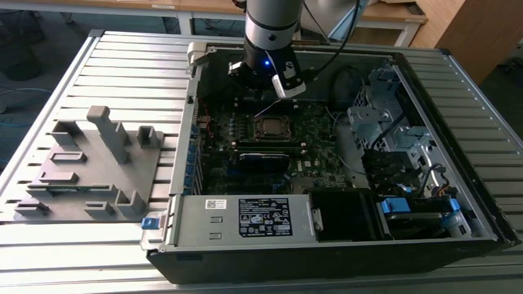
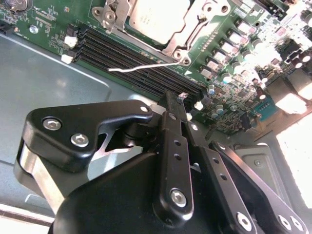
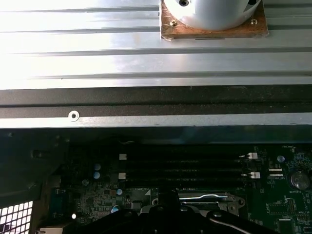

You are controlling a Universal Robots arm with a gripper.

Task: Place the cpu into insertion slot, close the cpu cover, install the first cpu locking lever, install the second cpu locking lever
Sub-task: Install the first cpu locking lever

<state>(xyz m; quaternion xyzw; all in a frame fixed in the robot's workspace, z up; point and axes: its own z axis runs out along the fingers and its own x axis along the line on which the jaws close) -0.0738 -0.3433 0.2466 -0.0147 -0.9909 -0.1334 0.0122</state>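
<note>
The cpu [image 2: 155, 19] lies flat in the insertion slot [image 2: 111, 14], its pale face showing through the square cut-out of the cpu cover [image 2: 181, 43], which sits down over it as a silvery frame. One thin wire locking lever [image 2: 146, 67] is not latched: in the second wrist view it juts out from the corner of the socket and its free end reaches over the long black memory strips [image 2: 131, 58]; in the exterior view it angles up from the socket towards me. My gripper [image 2: 181, 100] hangs just beside the socket on the memory-strip side, above the board. Its two black fingers [image 2: 170, 126] are drawn together with no gap that I can see and nothing held between them; the tip is near the loose lever but apart from it. My arm [image 1: 270, 24] comes down into the open computer case [image 1: 327, 245], which lies on its side on the ribbed metal bench [image 1: 122, 67]. On the exterior view's left, a grey moulded fixture [image 1: 90, 165] sits on the bench, close beside the case.
</note>
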